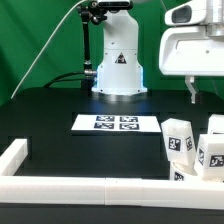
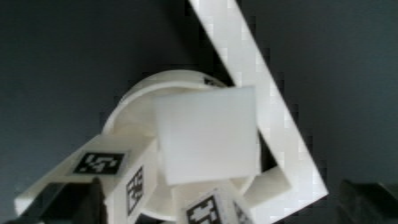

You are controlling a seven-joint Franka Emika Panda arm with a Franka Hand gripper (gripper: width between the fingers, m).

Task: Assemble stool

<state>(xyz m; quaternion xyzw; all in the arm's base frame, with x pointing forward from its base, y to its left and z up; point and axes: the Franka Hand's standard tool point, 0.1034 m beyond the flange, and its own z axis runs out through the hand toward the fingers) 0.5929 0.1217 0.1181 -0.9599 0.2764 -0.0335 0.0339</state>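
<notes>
Right now my gripper (image 1: 193,97) hangs above the black table (image 1: 60,105) at the exterior view's right, and only one dark fingertip (image 1: 192,92) shows under my white hand housing. My fingers stand apart with nothing between them.

Below me, near the front at the exterior view's right, the short chunky white plastic stool legs (image 1: 178,140) stand clustered close together, each carrying small black-and-white square marker tags. I see at least two of them, the second (image 1: 213,146) cut off by the picture's edge. They sit just behind the long white border rail (image 1: 90,188), which runs along the near edge and turns up at the exterior view's left.

Farther back, toward the middle of the table, the thin flat white marker board (image 1: 116,123) lies flat, well apart from the legs. Behind it rises my white arm base (image 1: 118,62) before a green backdrop.

From my wrist view, a blocky white leg (image 2: 199,140) fills the centre, with a rounded white part (image 2: 151,95) behind it; whether that is the seat I cannot tell. The rail (image 2: 240,50) slants past beside them.
</notes>
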